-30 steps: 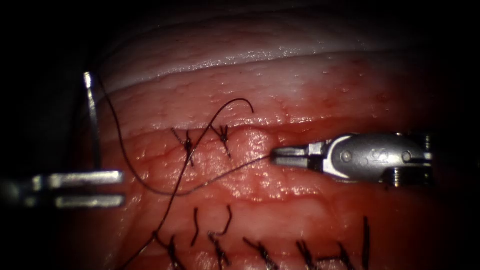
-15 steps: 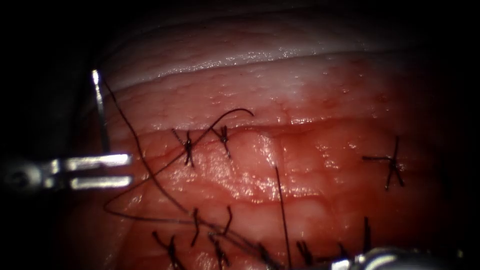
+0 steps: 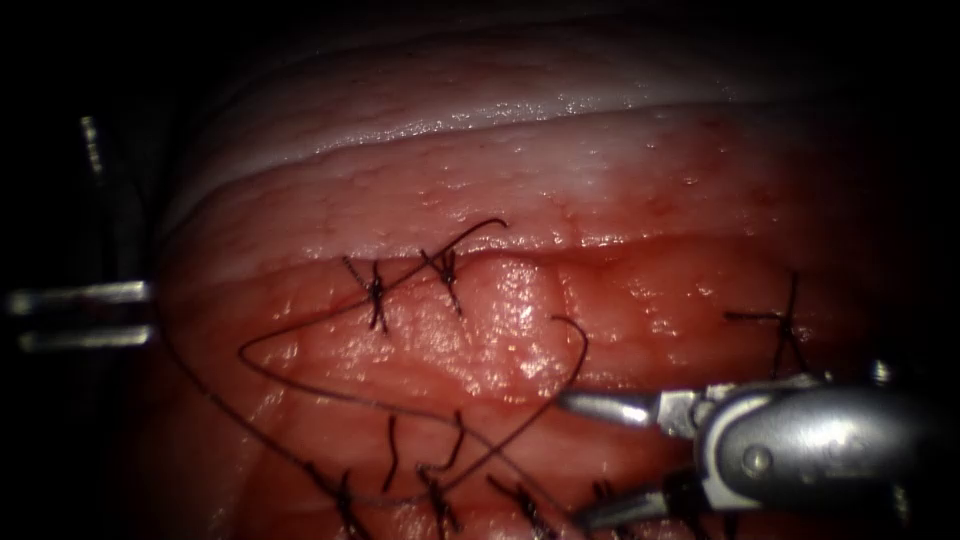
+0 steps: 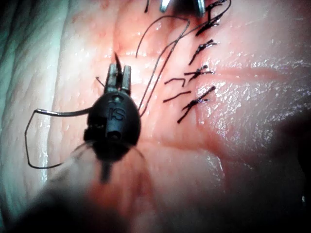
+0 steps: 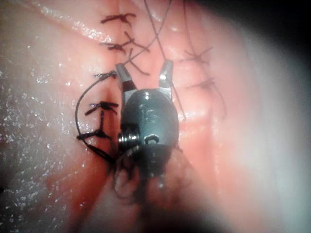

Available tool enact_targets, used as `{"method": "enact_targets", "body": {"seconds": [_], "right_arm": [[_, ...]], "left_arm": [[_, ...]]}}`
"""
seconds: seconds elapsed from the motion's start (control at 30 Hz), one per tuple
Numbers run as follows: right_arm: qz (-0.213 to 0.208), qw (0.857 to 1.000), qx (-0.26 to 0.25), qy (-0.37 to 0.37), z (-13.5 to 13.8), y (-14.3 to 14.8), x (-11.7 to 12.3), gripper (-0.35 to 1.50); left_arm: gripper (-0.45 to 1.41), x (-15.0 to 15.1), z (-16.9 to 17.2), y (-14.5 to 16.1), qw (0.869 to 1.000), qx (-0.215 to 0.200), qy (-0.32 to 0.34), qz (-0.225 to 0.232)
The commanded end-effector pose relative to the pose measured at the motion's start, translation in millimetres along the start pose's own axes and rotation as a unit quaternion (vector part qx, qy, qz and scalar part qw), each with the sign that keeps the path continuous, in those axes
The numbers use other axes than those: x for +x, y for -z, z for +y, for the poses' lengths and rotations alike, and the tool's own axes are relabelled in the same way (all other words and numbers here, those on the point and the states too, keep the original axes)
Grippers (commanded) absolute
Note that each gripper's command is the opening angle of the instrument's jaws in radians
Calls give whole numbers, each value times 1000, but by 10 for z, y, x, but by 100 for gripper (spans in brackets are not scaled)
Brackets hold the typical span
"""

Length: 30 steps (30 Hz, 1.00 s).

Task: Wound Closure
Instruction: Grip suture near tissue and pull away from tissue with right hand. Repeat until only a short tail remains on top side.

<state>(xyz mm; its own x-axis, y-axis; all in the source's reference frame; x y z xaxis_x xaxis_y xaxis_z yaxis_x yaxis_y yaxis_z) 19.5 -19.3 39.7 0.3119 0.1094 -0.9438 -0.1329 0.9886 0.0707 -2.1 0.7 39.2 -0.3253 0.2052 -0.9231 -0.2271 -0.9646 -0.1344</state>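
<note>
Endoscope view: the right end effector [image 3: 572,460] is spread wide and holds nothing. A slack loop of thread [image 3: 583,352] lies on the tissue [image 3: 650,190] just ahead of its tips, curving across their line of reach. The left end effector [image 3: 148,313], well apart beyond the loop, is clenched on the needle [image 3: 91,135]. The needle rises above that end effector, clear of the tissue. The right arm is the nearer to the loop.

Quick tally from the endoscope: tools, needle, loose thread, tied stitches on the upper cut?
Tools: 2 (left tool grips needle; right tool open, empty)
Needle: 1, outside the tissue
Loose thread: 1
Tied stitches, upper cut: 3
Total: 7
</note>
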Motion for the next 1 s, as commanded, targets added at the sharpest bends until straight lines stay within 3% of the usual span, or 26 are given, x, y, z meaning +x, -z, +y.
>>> {"method": "enact_targets", "body": {"seconds": [0.03, 0.2, 0.23, 0.3, 0.37, 0.4, 0.43, 0.47, 0.6, 0.8, 1.0], "right_arm": [[-7, 1000, -6, 1, 19, -8, -31, 135], [-15, 1000, -24, 11, 41, -41, -87, 138], [-15, 1000, -24, 11, 41, -41, -87, 138], [-12, 1000, -25, 4, 44, -53, -102, 133], [-9, 1000, -24, -7, 45, -58, -112, 113], [-6, 1000, -18, -15, 45, -58, -113, 89], [13, 1000, 8, -23, 43, -55, -112, -26], [14, 999, 18, -23, 42, -54, -109, -35], [28, 999, 41, -22, 33, -48, -91, -35], [-6, 998, 66, -21, 4, -24, -58, -35], [-52, 993, 101, -26, -56, 1, 17, -35]], "left_arm": [[-45, -4, -3, -3, 1000, 6, 1, -1], [-45, -10, -9, -2, 1000, 17, 3, -6], [-45, -10, -9, -2, 1000, 17, 3, -6], [-45, -13, -10, -5, 1000, 19, 3, -7], [-45, -14, -10, -6, 1000, 20, 3, -8], [-45, -14, -10, -6, 1000, 20, 3, -8], [-45, -13, -9, -7, 1000, 22, 3, -10], [-45, -13, -9, -7, 1000, 22, 3, -10], [-45, -14, -10, -9, 1000, 22, 3, -10], [-45, -19, -12, -11, 1000, 22, 3, -9], [-45, -25, -15, -13, 1000, 24, 2, -11]]}}
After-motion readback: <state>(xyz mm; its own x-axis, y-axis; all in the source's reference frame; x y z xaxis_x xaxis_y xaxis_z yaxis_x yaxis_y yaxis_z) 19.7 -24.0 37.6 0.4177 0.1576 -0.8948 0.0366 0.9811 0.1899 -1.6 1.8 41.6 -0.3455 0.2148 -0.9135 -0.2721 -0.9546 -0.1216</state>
